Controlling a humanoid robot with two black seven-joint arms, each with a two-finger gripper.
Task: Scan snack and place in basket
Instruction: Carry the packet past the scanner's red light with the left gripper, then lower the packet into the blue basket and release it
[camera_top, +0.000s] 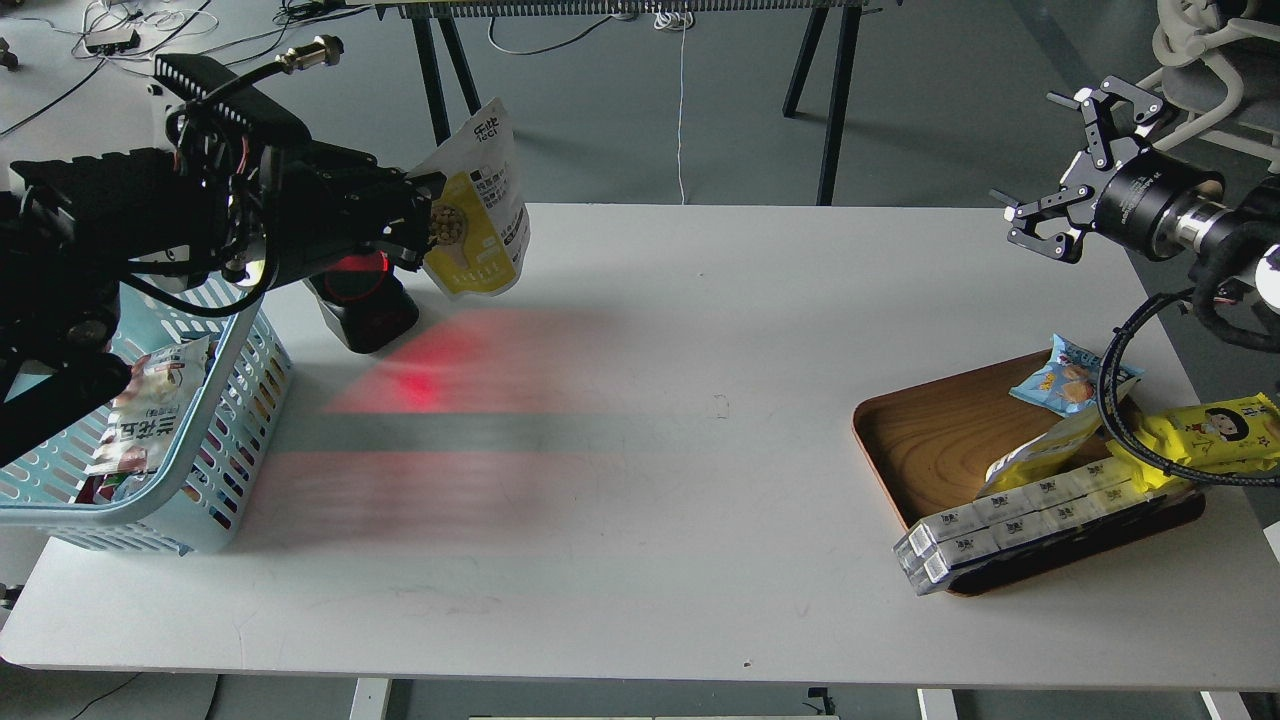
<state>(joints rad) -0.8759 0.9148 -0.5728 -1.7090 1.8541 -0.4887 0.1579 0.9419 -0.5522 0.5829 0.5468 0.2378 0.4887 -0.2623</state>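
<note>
My left gripper (425, 225) holds the snack (475, 215), jaws clamped on it, above the scanner (365, 310) casting red light on the tabletop (680, 450). Scanning seems underway; the basket (215, 450) drop remains. Right gripper (1065, 165) hangs spread wide, empty.

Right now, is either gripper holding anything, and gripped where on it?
The left gripper holds the snack by its left edge, about mid-height, lifted above the table. The right gripper is open and holds nothing.

The left arm (150, 230) hides the basket's (235, 440) far rim.
</note>
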